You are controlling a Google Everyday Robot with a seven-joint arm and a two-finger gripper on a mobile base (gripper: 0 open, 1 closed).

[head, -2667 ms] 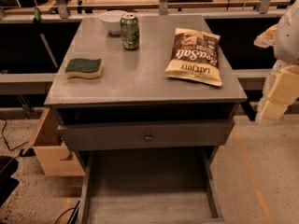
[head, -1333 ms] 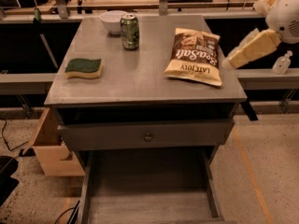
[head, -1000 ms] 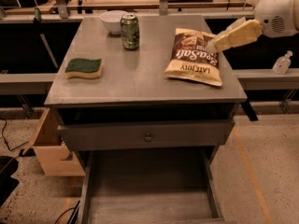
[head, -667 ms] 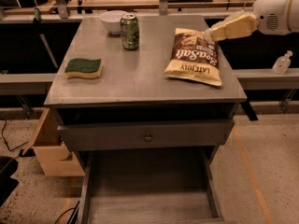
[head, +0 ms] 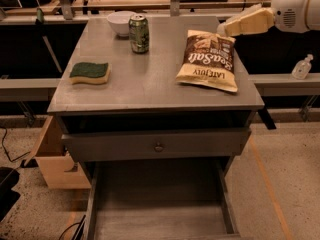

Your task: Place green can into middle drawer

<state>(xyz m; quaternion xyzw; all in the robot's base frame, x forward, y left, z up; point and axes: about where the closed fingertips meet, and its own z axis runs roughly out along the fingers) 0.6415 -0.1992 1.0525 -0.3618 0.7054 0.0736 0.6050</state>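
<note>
The green can (head: 139,33) stands upright at the back of the grey table top (head: 145,84), next to a white bowl (head: 119,22). My gripper (head: 224,29) hangs at the back right of the table, above the top edge of the chip bag (head: 207,60) and well to the right of the can, holding nothing that I can see. The middle drawer (head: 160,223) is pulled out at the bottom of the view, with nothing on its floor. Above it is a closed drawer front with a round knob (head: 159,146).
A green and yellow sponge (head: 90,72) lies on the table's left side. A cardboard box (head: 52,156) sits on the floor to the left of the cabinet. A small clear bottle (head: 301,67) stands on a ledge at the right. Benches run behind the table.
My arm has risen from low at the right of the table and swung left, so the gripper now sits over the back right of the table near the chip bag. The objects have not moved.
</note>
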